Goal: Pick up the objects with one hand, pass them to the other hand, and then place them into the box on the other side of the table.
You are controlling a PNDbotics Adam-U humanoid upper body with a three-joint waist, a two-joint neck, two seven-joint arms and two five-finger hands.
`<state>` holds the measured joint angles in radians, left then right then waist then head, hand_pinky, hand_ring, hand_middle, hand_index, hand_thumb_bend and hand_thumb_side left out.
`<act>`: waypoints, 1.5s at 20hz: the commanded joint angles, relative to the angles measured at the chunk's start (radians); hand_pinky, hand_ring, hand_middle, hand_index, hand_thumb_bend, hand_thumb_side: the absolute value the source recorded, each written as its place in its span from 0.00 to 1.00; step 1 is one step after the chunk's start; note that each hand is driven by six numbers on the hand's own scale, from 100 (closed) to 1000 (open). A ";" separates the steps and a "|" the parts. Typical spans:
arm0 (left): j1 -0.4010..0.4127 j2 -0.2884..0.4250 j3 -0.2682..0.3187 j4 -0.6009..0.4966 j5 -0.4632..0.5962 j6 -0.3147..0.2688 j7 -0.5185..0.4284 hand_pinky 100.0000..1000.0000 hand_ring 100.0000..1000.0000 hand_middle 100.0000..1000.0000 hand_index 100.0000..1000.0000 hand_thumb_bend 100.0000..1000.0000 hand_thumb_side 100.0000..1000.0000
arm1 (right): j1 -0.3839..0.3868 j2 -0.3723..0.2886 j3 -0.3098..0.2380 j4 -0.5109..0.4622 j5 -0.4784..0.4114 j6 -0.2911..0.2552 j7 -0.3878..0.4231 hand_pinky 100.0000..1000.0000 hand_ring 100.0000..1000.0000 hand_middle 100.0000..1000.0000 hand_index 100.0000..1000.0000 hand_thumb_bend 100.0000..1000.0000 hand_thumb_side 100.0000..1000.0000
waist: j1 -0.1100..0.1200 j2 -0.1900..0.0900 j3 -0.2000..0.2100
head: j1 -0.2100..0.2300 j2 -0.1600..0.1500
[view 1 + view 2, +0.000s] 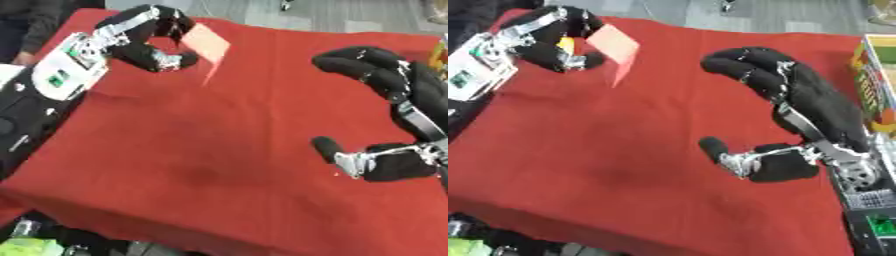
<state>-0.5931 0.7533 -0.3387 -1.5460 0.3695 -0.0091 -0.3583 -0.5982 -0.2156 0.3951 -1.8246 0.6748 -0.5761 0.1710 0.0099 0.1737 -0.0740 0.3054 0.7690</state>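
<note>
Now yellow object [565, 46] behind curled left hand [553, 40] fingers [579, 22].

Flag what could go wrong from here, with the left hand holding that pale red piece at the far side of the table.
1. The left hand is curled on the pale red flat piece near one edge only; most of it juts out unsupported, so it may slip or pivot.
2. The right hand hangs open but apart from it; a handover across that gap could miss, dropping the piece onto the red tablecloth.
</note>
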 commanded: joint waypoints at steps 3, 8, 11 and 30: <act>-0.041 -0.040 -0.078 -0.070 0.182 0.111 0.006 0.71 0.45 0.39 0.46 0.30 0.27 | -0.026 0.004 0.002 -0.024 0.062 -0.019 -0.033 0.81 0.78 0.80 0.91 0.27 0.48 | -0.002 -0.013 -0.001 | -0.007 0.001; -0.054 -0.083 -0.124 -0.064 0.248 0.169 0.016 0.70 0.45 0.39 0.46 0.31 0.28 | -0.034 0.006 0.005 -0.046 0.144 -0.034 -0.080 0.80 0.78 0.80 0.90 0.31 0.47 | -0.006 -0.011 -0.003 | -0.010 0.001; -0.059 -0.097 -0.144 -0.055 0.265 0.192 0.022 0.70 0.45 0.39 0.46 0.31 0.28 | -0.037 0.006 0.010 -0.049 0.193 -0.038 -0.105 0.80 0.78 0.80 0.90 0.32 0.48 | -0.008 -0.010 -0.003 | -0.010 0.001; -0.102 -0.130 -0.212 -0.109 0.373 0.254 0.039 0.71 0.46 0.39 0.47 0.32 0.28 | -0.039 0.009 0.030 -0.009 0.302 -0.014 -0.152 0.78 0.75 0.79 0.90 0.37 0.48 | -0.004 -0.011 -0.004 | 0.000 0.001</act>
<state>-0.6744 0.6138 -0.5526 -1.6322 0.7329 0.2401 -0.3195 -0.6216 -0.2073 0.4262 -1.8291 0.9717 -0.5907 0.0257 0.0097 0.1739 -0.0778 0.3007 0.7691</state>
